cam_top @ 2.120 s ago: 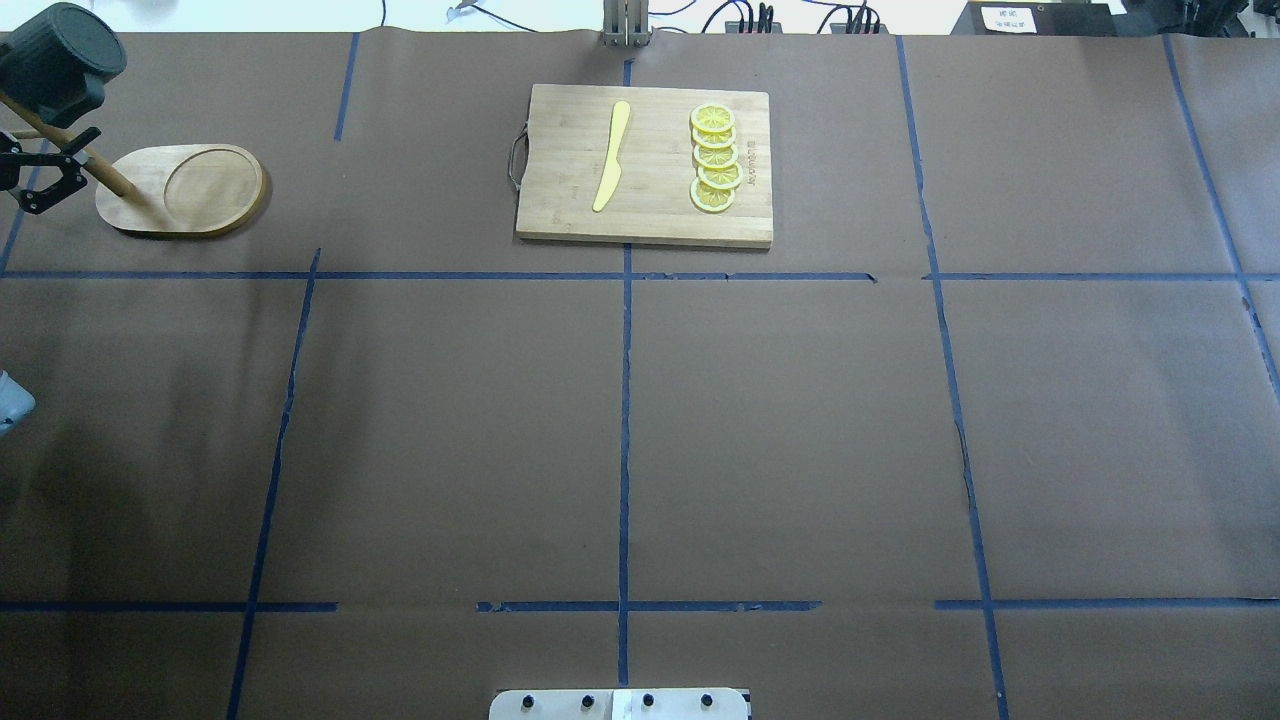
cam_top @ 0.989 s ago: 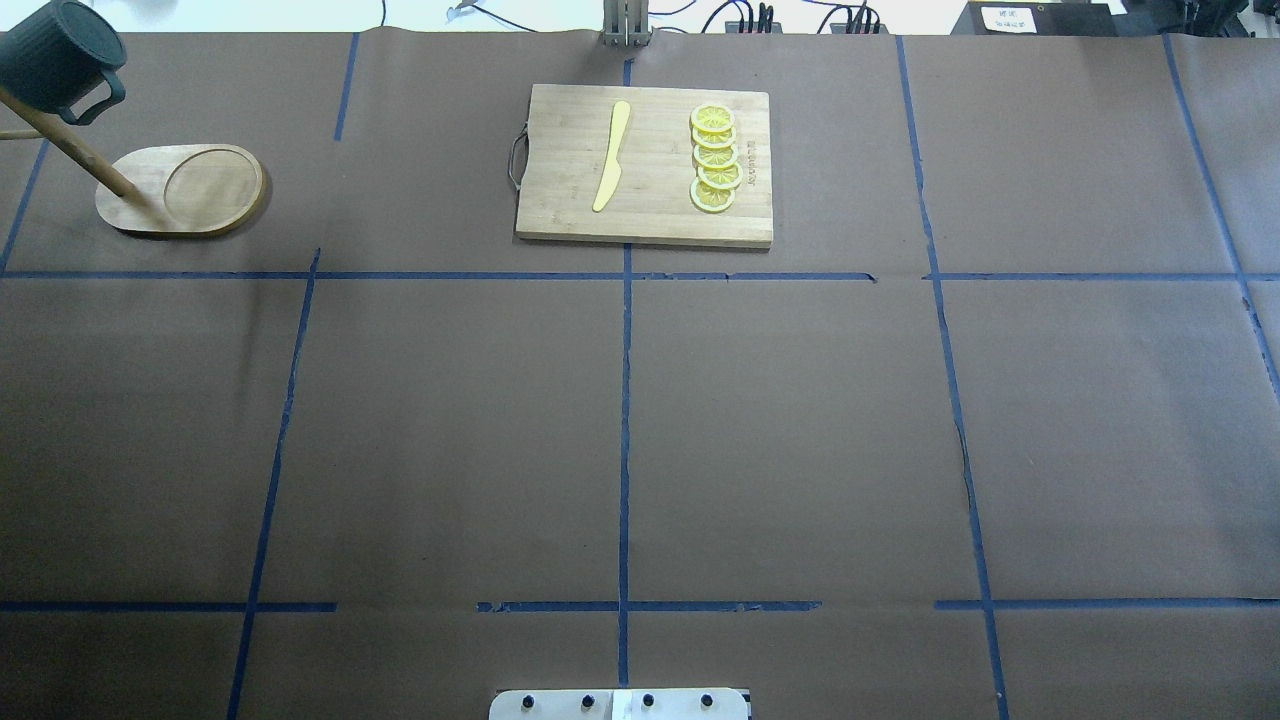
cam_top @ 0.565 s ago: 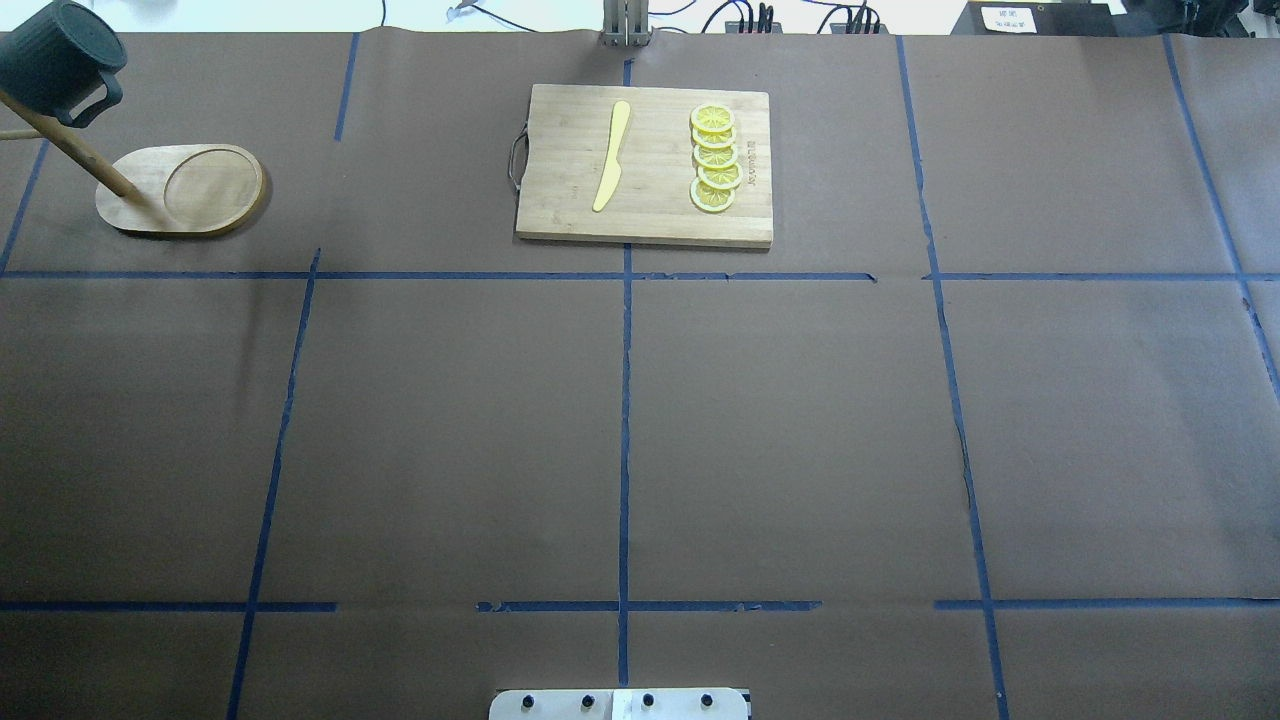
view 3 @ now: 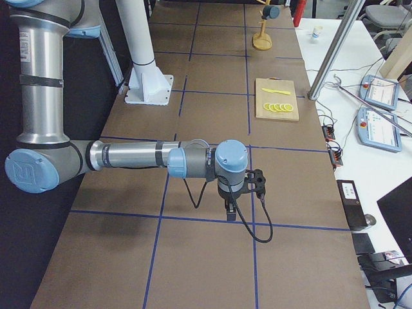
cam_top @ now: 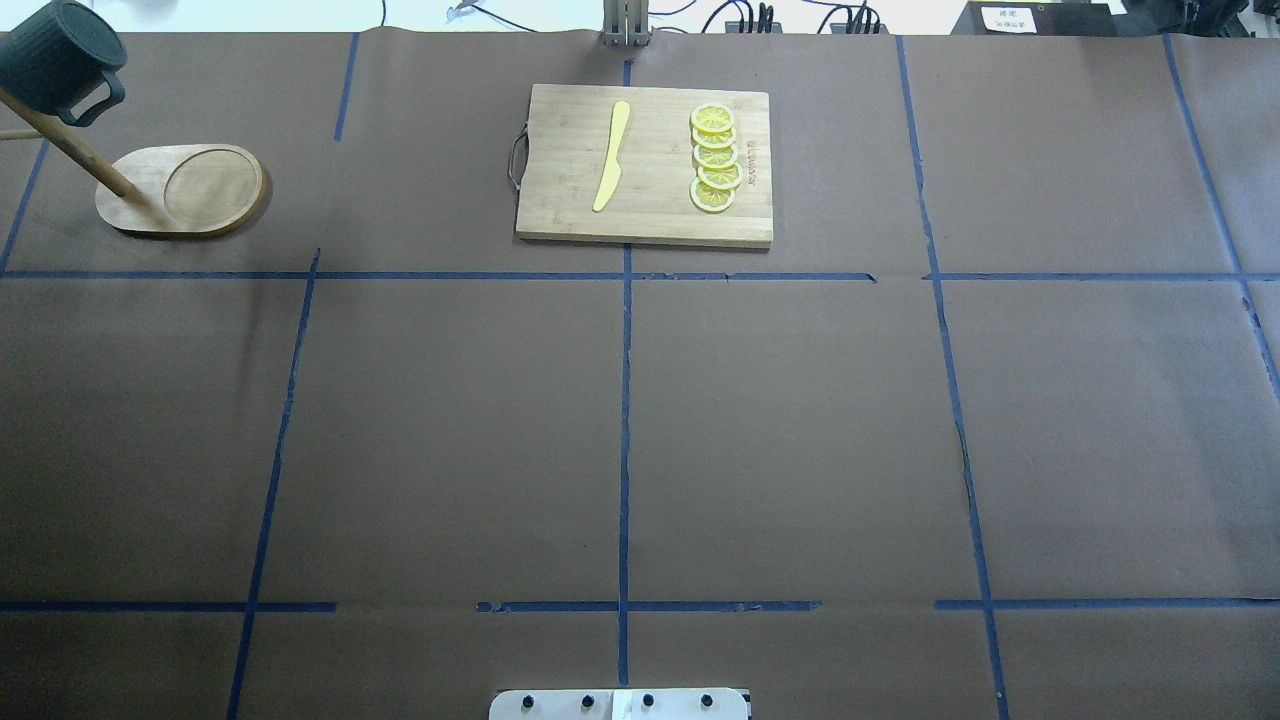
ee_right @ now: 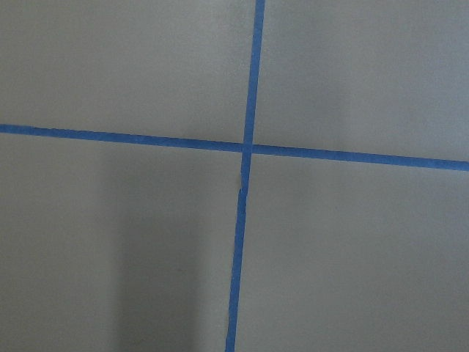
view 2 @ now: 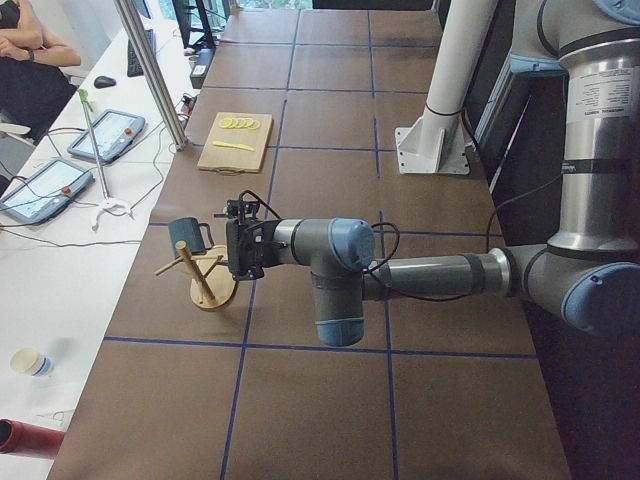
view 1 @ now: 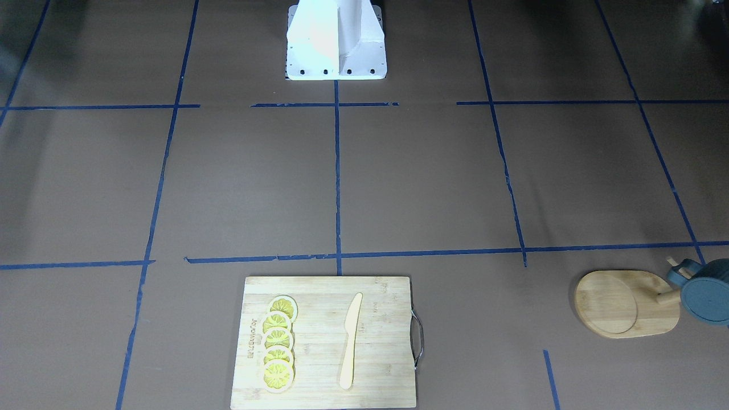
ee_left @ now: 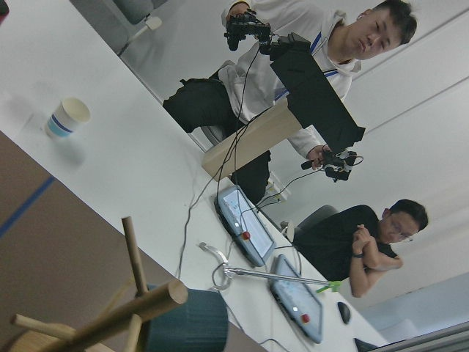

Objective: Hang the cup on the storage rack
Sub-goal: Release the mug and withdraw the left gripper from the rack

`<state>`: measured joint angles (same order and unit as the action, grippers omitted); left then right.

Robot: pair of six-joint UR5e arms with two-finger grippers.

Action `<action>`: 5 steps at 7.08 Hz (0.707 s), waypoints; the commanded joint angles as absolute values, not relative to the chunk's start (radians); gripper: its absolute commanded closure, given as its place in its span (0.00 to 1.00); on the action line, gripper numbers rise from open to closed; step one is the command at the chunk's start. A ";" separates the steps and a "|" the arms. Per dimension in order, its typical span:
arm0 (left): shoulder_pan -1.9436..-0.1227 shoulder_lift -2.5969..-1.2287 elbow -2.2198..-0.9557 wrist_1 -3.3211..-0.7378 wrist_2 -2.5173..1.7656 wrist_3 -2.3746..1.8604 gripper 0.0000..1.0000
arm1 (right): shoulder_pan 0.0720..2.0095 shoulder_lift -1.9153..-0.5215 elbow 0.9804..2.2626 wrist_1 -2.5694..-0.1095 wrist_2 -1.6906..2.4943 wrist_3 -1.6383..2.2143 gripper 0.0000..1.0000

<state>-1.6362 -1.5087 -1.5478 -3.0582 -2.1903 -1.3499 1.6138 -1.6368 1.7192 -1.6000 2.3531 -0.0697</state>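
Note:
The dark teal cup [cam_top: 60, 60] hangs on a peg of the bamboo storage rack [cam_top: 185, 190] at the far left of the table. The cup [view 1: 706, 299] and the rack's oval base [view 1: 621, 302] also show in the front view. In the left side view my left gripper [view 2: 232, 248] is just beside the rack [view 2: 205, 285] and apart from the cup [view 2: 185, 235]; I cannot tell if it is open or shut. The left wrist view shows the post [ee_left: 110, 319] and the cup [ee_left: 187, 326] close by. My right gripper [view 3: 230, 207] hangs over bare table; I cannot tell its state.
A bamboo cutting board [cam_top: 645, 165] with a yellow knife [cam_top: 612, 155] and lemon slices [cam_top: 714, 158] lies at the far middle. The robot's base [view 1: 336, 40] stands at the near edge. Operators sit beyond the table's far side.
My left gripper was beside the rack post at the overhead view's left edge; it has drawn back out of that view. The cup has turned slightly on its peg, its handle now showing.

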 commanded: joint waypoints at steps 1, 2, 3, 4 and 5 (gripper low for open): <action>-1.644 -1.505 -1.574 -2.828 -2.186 -0.944 0.00 | 1.614 -1.635 1.718 -1.600 2.353 -0.071 0.00; -1.657 -1.505 -1.607 -2.678 -2.184 -0.778 0.00 | 1.614 -1.635 1.718 -1.600 2.353 -0.071 0.00; -1.660 -1.505 -1.626 -2.555 -2.183 -0.618 0.00 | 1.614 -1.637 1.718 -1.600 2.353 -0.071 0.00; -1.661 -1.503 -1.631 -2.448 -2.181 -0.472 0.00 | 1.614 -1.637 1.718 -1.600 2.353 -0.069 0.00; -1.661 -1.502 -1.632 -2.296 -2.157 -0.318 0.00 | 1.614 -1.637 1.718 -1.601 2.353 -0.066 0.00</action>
